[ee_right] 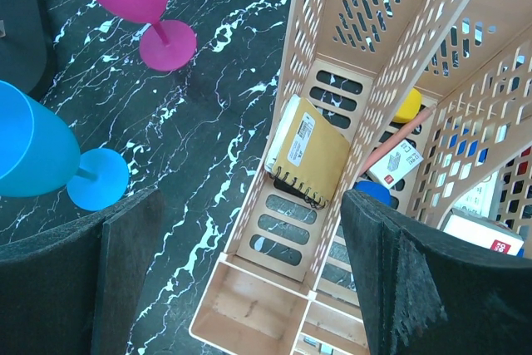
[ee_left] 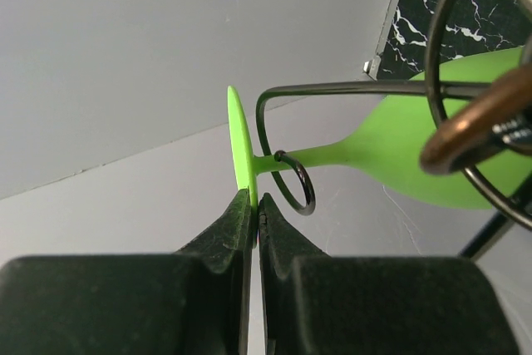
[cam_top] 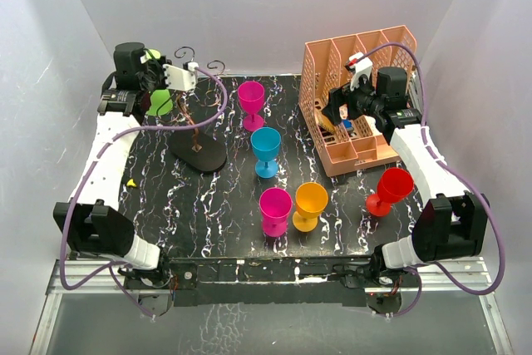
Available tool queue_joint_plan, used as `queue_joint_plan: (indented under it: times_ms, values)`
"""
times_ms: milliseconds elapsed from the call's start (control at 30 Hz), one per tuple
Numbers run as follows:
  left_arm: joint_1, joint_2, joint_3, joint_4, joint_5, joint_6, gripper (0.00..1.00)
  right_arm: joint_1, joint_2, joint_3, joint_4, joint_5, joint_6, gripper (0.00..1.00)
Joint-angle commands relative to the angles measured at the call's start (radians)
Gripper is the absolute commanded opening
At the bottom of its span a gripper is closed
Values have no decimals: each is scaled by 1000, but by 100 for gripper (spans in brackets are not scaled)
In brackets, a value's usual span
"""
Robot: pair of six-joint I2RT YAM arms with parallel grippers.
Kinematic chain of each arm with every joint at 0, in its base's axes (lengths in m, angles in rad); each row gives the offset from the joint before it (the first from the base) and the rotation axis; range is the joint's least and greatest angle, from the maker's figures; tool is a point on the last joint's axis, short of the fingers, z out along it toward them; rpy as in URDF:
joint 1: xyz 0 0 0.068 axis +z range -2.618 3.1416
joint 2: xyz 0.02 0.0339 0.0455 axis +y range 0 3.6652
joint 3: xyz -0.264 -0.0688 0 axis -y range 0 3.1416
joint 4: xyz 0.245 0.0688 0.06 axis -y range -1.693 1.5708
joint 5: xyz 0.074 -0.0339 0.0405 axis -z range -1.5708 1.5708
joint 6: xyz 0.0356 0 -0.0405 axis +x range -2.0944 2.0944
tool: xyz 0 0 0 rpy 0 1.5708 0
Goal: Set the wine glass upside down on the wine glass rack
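Left wrist — left gripper [ee_left: 256,205] clamps wine glass [ee_left: 416,147] foot, stem in wine glass rack [ee_left: 349,89] curl; right gripper [ee_right: 249,222] agape.

- wine glass [ee_left: 399,151]: smooth, matt lime plastic
- wine glass rack [cam_top: 199,155]: thin dark metal wire, glossy (one ring coppery)
- surface [ee_right: 208,122]: glossy black marble pattern
- desk organizer [ee_right: 241,309]: peach perforated plastic
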Motion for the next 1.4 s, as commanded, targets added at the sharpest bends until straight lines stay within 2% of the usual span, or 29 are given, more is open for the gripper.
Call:
queue_joint_plan:
  times_ms: [0, 433, 967, 1367]
  values:
    - [-4, -77, -10, -10, -2, -23, 0, -5, 1, -1, 40, -17, 6, 96]
    - [-4, -106, -37, -22, 11, -39, 4, -7, 0, -3, 43, -21, 8, 96]
    - [-3, -111, -54, -52, 15, -41, 20, -9, 2, -6, 42, -25, 8, 96]
    - [-4, -169, -54, -39, 18, -53, 37, -9, 5, -6, 42, -29, 9, 96]
